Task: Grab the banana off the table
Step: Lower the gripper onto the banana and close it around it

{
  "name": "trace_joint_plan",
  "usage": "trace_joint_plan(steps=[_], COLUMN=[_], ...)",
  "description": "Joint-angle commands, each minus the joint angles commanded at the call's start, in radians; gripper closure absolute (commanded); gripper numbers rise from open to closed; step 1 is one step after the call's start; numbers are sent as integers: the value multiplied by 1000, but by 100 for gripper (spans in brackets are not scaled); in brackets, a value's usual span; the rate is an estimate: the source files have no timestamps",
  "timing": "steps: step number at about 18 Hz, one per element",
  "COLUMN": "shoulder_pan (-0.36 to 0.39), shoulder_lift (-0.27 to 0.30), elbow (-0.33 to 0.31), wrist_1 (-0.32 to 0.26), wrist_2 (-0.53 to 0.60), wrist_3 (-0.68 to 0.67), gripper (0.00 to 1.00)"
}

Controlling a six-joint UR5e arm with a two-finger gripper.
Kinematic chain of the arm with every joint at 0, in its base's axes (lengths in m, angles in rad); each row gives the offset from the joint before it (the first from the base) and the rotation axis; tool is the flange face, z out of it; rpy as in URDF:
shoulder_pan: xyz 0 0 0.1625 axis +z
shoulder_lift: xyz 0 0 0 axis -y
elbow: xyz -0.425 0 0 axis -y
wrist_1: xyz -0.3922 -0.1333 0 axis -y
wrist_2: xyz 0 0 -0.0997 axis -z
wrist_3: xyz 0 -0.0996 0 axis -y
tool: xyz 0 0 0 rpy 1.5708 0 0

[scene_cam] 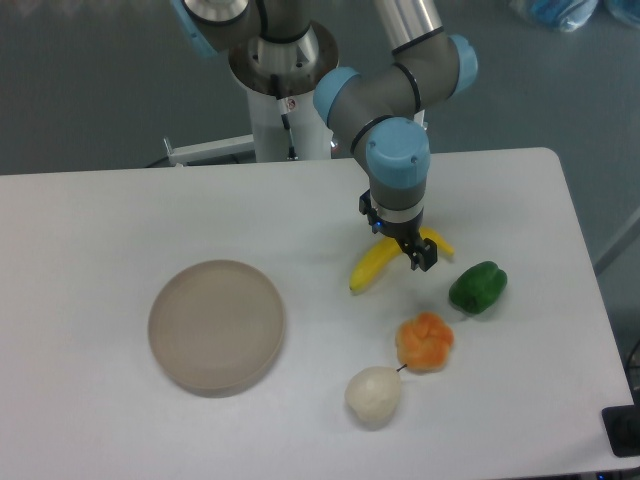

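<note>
The yellow banana [372, 266] lies on the white table [120, 220], right of centre, running from lower left to upper right. My gripper [402, 243] is straight above the banana's middle and points down. Its two black fingers [424, 258] hang above the banana with the jaws apart. The banana's middle is hidden behind the gripper, and its right tip shows just past the near finger. The banana appears to rest on the table.
A green pepper [478, 287] lies right of the banana. An orange lumpy fruit [425, 341] and a whitish garlic-like object [373, 395] lie in front of it. A round beige-grey plate [216, 325] sits at the left. The arm's base [285, 90] stands behind the far edge.
</note>
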Motion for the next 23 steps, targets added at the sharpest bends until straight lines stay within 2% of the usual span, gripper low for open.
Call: trace_joint_plan(steps=[10,15,17,19,21,23], shoulder_pan=[18,20,20,21,21,21], shoulder_lift=[2,-9,-18,-20,-20,-20], elbow=[-54,-42,-42,-42,-42,-42], wrist_1=[9,18,28,28,28,28], wrist_2=[28,26,25,23,20,20], wrist_3=[-12,-14,-14,-14,-12,-8], gripper=[0,0,7,22,28,46])
